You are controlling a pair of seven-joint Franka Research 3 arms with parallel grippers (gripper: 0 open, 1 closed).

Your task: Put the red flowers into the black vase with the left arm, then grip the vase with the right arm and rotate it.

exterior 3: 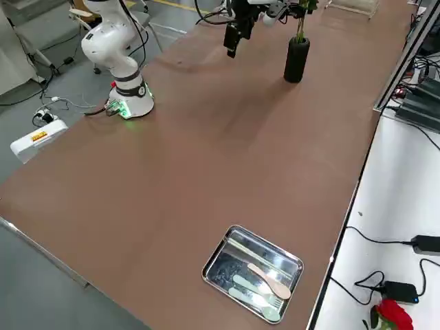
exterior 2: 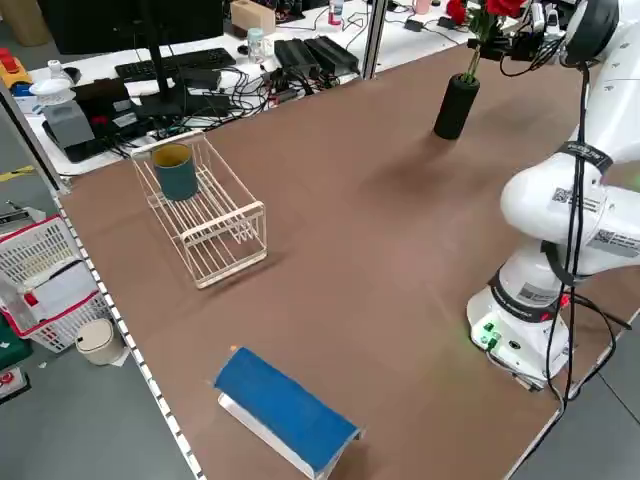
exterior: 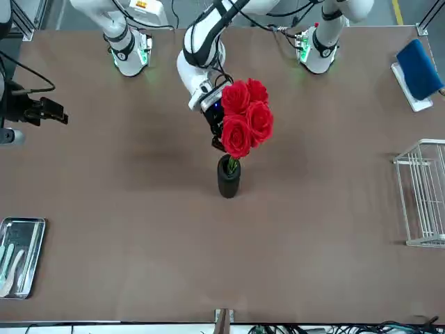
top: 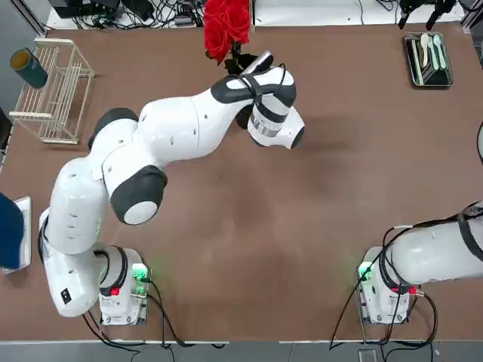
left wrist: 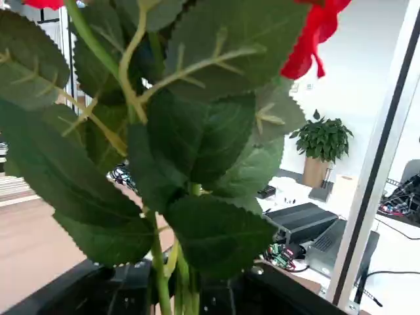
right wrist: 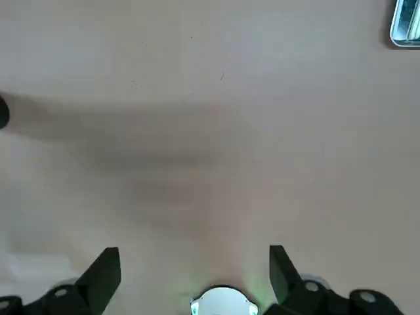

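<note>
The red flowers [exterior: 245, 117] stand upright over the black vase [exterior: 229, 179] at the far middle of the table, their thin stems reaching down into its mouth. My left gripper [exterior: 220, 135] is shut on the stems just above the vase; in the left wrist view the stems and green leaves [left wrist: 190, 197] rise from between its fingers. The left side view shows the vase [exterior 2: 455, 106] with the stem entering it. My right gripper [exterior: 40, 110] hangs open over bare table far to the vase's side, its fingers [right wrist: 104, 275] spread with nothing between them.
A metal tray [top: 429, 60] with spoons lies at the far right corner. At the far left a wire rack [top: 56, 90] holds a teal cup [top: 29, 68]. A blue-topped box [exterior: 419, 69] lies near the left arm's base.
</note>
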